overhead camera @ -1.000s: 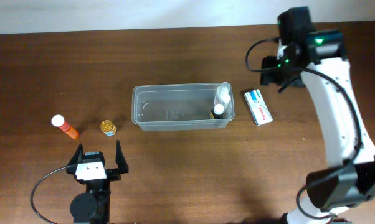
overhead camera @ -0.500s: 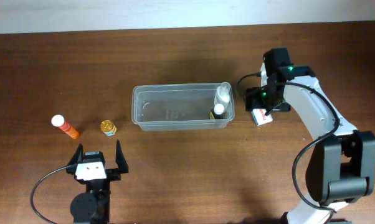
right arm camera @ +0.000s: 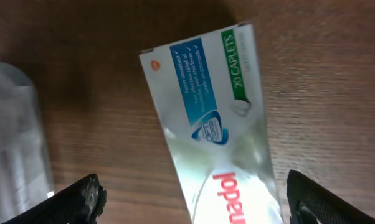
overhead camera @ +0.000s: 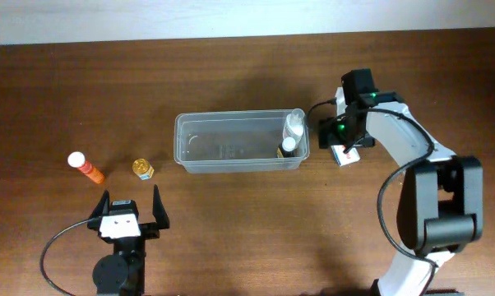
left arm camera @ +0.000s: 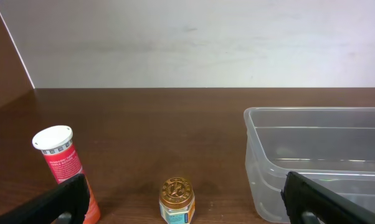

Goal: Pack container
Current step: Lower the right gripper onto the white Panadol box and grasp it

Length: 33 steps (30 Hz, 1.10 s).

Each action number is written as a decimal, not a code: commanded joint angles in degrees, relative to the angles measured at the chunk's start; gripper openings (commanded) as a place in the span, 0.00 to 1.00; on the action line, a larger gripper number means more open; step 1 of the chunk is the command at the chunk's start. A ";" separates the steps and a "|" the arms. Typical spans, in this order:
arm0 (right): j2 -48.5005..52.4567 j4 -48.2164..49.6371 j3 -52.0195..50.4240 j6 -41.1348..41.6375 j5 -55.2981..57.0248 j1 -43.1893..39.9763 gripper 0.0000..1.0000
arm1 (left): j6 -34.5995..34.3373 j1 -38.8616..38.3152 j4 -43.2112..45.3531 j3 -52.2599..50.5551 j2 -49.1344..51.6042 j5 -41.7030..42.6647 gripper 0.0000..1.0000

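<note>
The clear container (overhead camera: 231, 141) sits mid-table with two small white-capped bottles (overhead camera: 291, 134) at its right end; its wall shows in the left wrist view (left arm camera: 299, 155). A white-and-blue caplet box (right arm camera: 212, 130) lies right of it, mostly under my right gripper (overhead camera: 344, 141), which is open and low over it, fingers either side. An orange tube with a white cap (overhead camera: 85, 167) and a small gold-lidded jar (overhead camera: 142, 168) lie at the left. My left gripper (overhead camera: 128, 215) is open and empty, near the front edge, facing the jar (left arm camera: 177, 200) and the tube (left arm camera: 60, 158).
A pale wall borders the table's far edge (overhead camera: 231, 18). The container's right end lies close beside the box in the right wrist view.
My right arm has swung in from the far right and come down over the caplet box. The left arm and all objects have stayed still.
</note>
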 commanded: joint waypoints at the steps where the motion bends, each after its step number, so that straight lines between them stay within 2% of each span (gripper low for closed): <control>1: 1.07 0.70 -0.31 -1.33 -0.74 -0.50 0.87 | 1.11 0.35 0.17 -0.42 -0.33 0.59 0.99; 14: 2.73 1.97 -0.42 -4.31 -0.74 -3.72 0.85 | 1.11 0.35 0.17 -0.42 -0.33 0.59 0.99; 18: 2.80 2.16 -0.42 -4.31 -0.74 -3.69 0.78 | 1.11 0.35 0.17 -0.42 -0.33 0.59 0.99; 33: 2.84 2.14 -0.48 -8.35 -1.42 -3.69 0.69 | 1.11 0.35 0.17 -0.42 -0.33 0.59 0.99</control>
